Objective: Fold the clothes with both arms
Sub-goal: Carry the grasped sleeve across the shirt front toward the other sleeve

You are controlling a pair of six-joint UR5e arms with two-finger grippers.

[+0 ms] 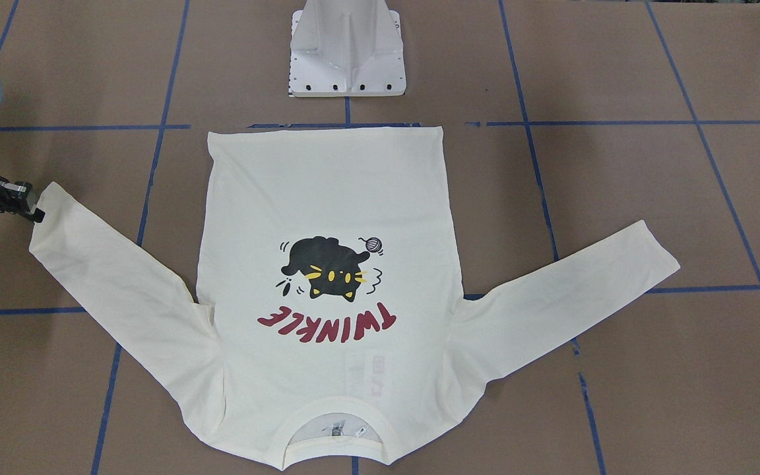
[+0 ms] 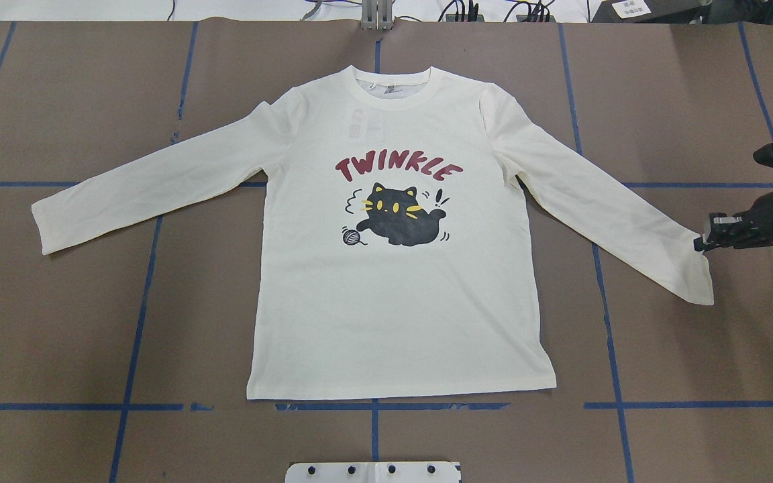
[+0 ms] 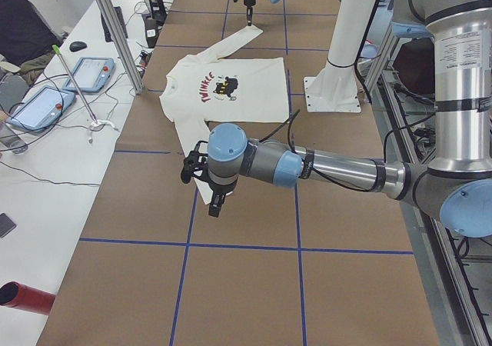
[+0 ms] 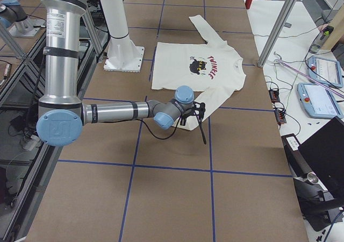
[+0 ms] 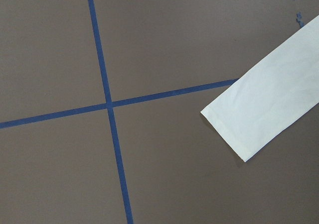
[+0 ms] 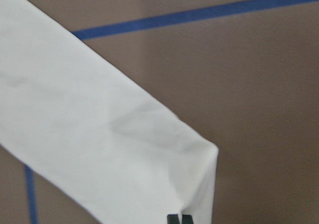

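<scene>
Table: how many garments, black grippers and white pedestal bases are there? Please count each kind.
cream-white long-sleeved T-shirt: 1
black two-finger left gripper and right gripper: 2
white metal pedestal base: 1
Total: 4

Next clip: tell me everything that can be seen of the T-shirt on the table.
The T-shirt is cream-white, a soft knit by its look, long-sleeved, with a ribbed crew neck. It lies flat and print up on the brown table, neck away from the robot, both sleeves spread out and slanting towards the hem. The chest bears dark red TWINKLE lettering above a black cat with a yarn ball. The right gripper pinches one cuff's corner, which looks slightly raised.
</scene>
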